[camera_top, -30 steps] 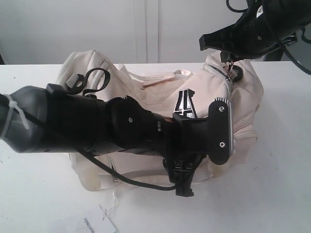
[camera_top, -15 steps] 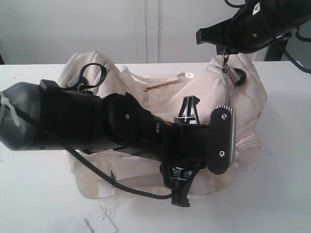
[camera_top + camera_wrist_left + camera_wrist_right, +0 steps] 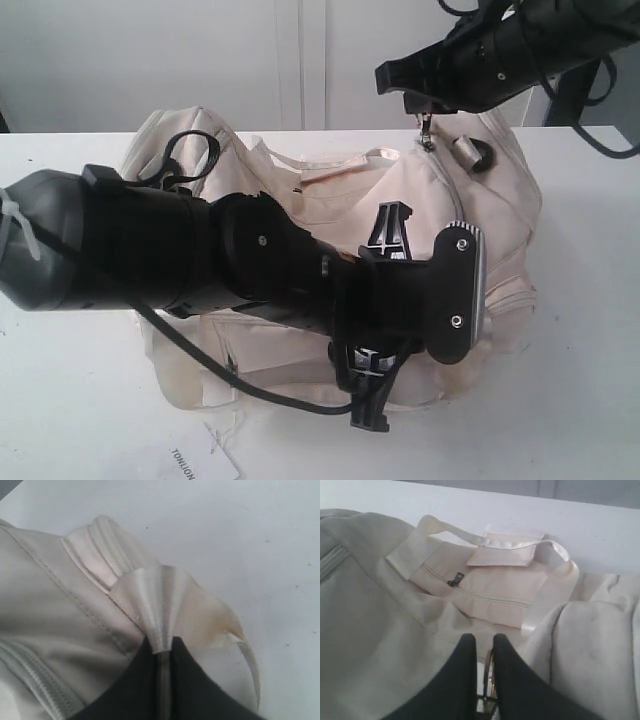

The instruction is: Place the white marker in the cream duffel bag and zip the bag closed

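**A:** White tabletop (image 3: 80, 400) fills the near ground, and a printed paper tag (image 3: 195, 462) lies at about 7 o'clock in the exterior view. What sits just past that?

**B:** A big dark arm reaches in from 9 o'clock, across the front of the cream duffel bag (image 3: 330, 195). The left gripper (image 3: 161, 647) is pressed together on a shiny strap (image 3: 160, 600) at the bag's near lower edge, about 6 o'clock. The wrist view shows the strap loop fanning out from between the fingers, with bare table beyond it.

**A:** And the bag itself?

**B:** It is at the centre of the table, soft and slumped, with its length running from 9 to 3 o'clock.

**A:** What about the far side?

**B:** The right gripper (image 3: 481, 642) hangs over the bag's far right end, around 1 o'clock. Its fingers are nearly together and pinch the gold chain pull (image 3: 424, 130), which runs straight down to the top seam.

**A:** Where is the white marker?

**B:** It shows in no view. Nothing like it lies on the visible table and both grippers hold parts of the bag, so I judge it is already inside. I cannot confirm that.

**A:** So how far along is the task?

**B:** By my reading the marker is in and zipping is the step in hand. One gripper braces the bag while the other works the pull. The arm hides most of the top zipper, so I cannot tell how much of it is closed. Pale wall panels stand behind everything.
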